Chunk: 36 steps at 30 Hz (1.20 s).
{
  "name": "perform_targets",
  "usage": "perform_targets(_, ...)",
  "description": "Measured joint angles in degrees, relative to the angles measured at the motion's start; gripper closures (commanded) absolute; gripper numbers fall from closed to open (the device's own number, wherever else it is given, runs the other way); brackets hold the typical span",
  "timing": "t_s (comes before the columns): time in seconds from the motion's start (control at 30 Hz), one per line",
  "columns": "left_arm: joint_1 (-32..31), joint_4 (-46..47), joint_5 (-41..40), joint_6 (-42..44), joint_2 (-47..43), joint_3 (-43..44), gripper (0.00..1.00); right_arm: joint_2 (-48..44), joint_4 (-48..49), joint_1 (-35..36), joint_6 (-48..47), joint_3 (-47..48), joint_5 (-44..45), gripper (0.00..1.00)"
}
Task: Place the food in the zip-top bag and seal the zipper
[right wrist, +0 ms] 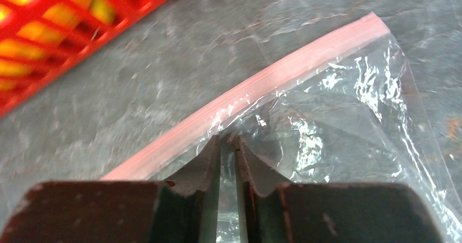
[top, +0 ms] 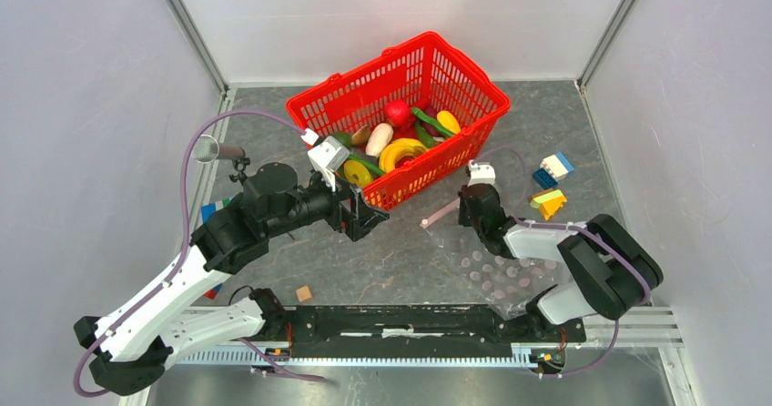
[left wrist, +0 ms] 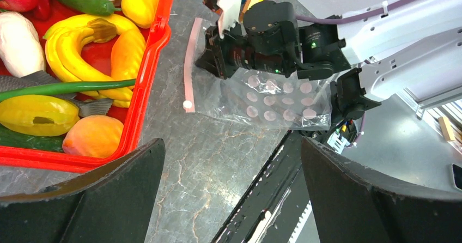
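Wooden and small, a cube is seen on the grey table, close to the rail at the arms' bases. Farther out, on the right, the bag is spread on the table with its dotted part under the right arm. Its mouth edge is pinched by the right gripper, whose jaws are drawn nearly together on the clear film just below the zipper (a pale pink strip, facing the basket). To the left, the left gripper is held with its jaws spread wide at the near corner of the basket. Coloured bricks are scattered to the right of the bag. The food is all piled inside the basket: bananas, an apple, green pods and other pieces.
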Motion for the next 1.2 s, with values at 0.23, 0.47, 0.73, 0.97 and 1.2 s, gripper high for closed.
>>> perform_targets(0.23,0.00,0.17,0.39,-0.02,0.00,-0.11,0.00,-5.03,2.51,1.84,-13.73,-4.61,-21.51,0.79)
perform_targets(0.47,0.00,0.46,0.48,-0.02,0.04,-0.61,0.00,-4.48,-2.19,17.90,-25.51,-2.08,-33.27,0.70)
perform_targets(0.73,0.00,-0.55,-2.69,-0.04,-5.40,-2.60,0.00,-15.41,-11.91,25.81,-30.40,0.07,-36.09,0.29)
perform_targets(0.97,0.00,-2.84,-5.11,-1.92,-12.90,-5.16,0.00,-21.18,-13.68,34.34,-14.47,4.04,-17.70,0.26)
perform_targets(1.2,0.00,-3.67,2.58,-9.60,-15.39,-16.26,0.00,-27.17,-12.28,41.40,9.29,-9.77,2.21,0.25)
